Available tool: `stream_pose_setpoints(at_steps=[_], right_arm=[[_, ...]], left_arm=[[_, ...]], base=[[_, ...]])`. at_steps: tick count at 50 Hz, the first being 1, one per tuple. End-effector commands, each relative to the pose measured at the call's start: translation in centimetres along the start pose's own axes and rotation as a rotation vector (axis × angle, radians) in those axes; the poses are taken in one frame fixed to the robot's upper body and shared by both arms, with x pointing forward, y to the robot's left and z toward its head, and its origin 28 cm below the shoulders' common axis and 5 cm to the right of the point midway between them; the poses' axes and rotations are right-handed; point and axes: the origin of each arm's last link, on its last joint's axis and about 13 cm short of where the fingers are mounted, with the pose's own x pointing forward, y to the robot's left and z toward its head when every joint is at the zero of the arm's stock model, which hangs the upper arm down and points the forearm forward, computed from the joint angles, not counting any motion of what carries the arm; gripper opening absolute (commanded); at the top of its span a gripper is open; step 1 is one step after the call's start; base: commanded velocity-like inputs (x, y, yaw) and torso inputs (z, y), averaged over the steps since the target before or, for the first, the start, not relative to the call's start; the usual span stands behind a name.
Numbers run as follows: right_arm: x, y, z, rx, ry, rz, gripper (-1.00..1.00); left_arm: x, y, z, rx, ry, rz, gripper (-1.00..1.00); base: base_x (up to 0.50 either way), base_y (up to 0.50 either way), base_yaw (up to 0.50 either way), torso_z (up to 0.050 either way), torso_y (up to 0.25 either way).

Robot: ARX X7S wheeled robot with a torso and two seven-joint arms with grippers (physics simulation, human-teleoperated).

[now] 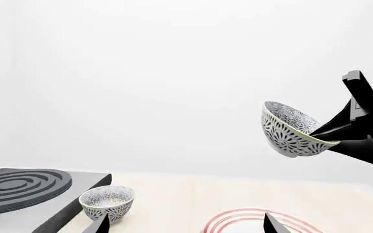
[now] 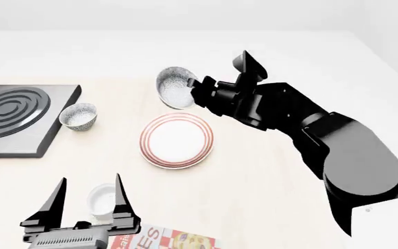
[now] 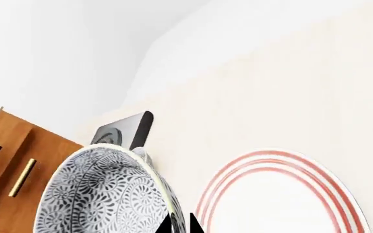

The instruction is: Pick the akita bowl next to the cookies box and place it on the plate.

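My right claw pinches the akita bowl by its rim, tilted, raised beyond the plate. Left claw spread wide, empty.

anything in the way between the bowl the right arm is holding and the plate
Nothing visible. The right end effector holds the akita bowl tilted in the air beyond the plate, whose face is bare. The other bowl sits off beside the stove.

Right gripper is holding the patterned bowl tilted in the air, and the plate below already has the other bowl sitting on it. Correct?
Not quite. The right gripper does hold the patterned bowl tilted in the air, but the plate is bare. The head view shows the other bowl on the table beside the stove, apart from the plate.
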Motion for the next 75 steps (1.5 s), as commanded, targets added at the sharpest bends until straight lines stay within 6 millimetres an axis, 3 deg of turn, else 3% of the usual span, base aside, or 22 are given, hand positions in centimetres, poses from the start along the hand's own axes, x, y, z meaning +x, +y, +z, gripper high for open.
stream_pose_setpoints(at_steps=[1,18,33,44,55,56,69,75], right_arm=[[0.3,0.9,-0.2,0.017,0.021,0.026,-1.0],[0.5,0.5,-1.3,-0.112,0.109,0.011,-1.0],[0.6,1.2,-0.9,-0.171,0.091,-0.06,-1.0],[0.8,1.4,-0.6,-0.118,0.027,-0.057,-1.0],[1.1,0.9,-1.7,-0.205,0.074,-0.073,-1.0],[1.1,0.9,-1.8,-0.207,0.077,-0.071,1.0],[0.8,2.7,0.0,-0.316,0.052,-0.01,1.0],[0.4,4.5,1.9,-0.414,-0.008,0.053,1.0]], left_arm=[[-0.2,-0.1,0.0,0.029,-0.011,0.009,1.0],[-0.1,-0.1,0.3,0.014,-0.023,0.024,1.0],[-0.1,0.0,0.1,0.006,-0.018,0.037,1.0],[-0.5,0.1,0.0,-0.005,-0.009,0.031,1.0],[-0.8,0.0,0.1,-0.015,-0.006,0.021,1.0],[-0.9,0.0,0.1,-0.016,-0.005,0.022,1.0],[-0.9,-0.5,0.3,-0.014,-0.01,0.009,1.0],[-0.4,-0.5,0.2,-0.011,-0.014,0.0,1.0]], base=[[0.0,0.0,0.0,0.002,-0.25],[0.0,0.0,0.0,0.002,-0.243],[0.0,0.0,0.0,0.0,0.0],[0.0,0.0,0.0,0.005,-0.118],[0.0,0.0,0.0,0.0,0.0],[0.0,0.0,0.0,0.0,0.0],[0.0,0.0,0.0,0.0,0.0],[0.0,0.0,0.0,0.0,0.0]])
